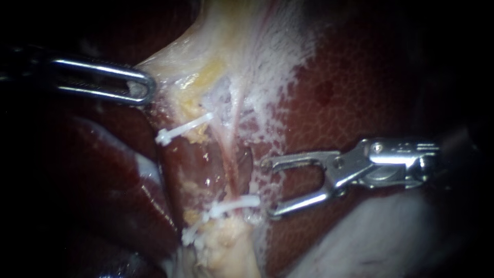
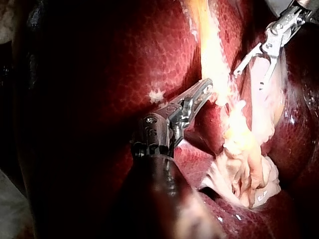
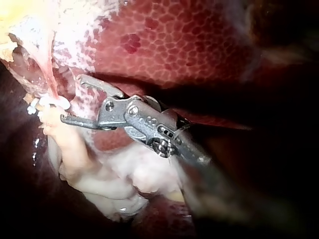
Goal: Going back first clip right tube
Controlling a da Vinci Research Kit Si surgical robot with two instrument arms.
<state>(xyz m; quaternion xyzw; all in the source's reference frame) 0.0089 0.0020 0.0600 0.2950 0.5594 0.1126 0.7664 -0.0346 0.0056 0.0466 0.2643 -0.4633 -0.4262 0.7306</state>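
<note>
liver surface (image 1: 360,87), three white clips (image 1: 183,127)

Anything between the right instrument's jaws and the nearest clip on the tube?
Nothing visible. The right instrument holds its jaws open and empty right beside the clip, with nothing between them.

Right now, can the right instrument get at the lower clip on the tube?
Probably yes: the right instrument, jaws open, sits just beside the lower clip with nothing between; the left instrument grips pale tissue well clear.
</note>
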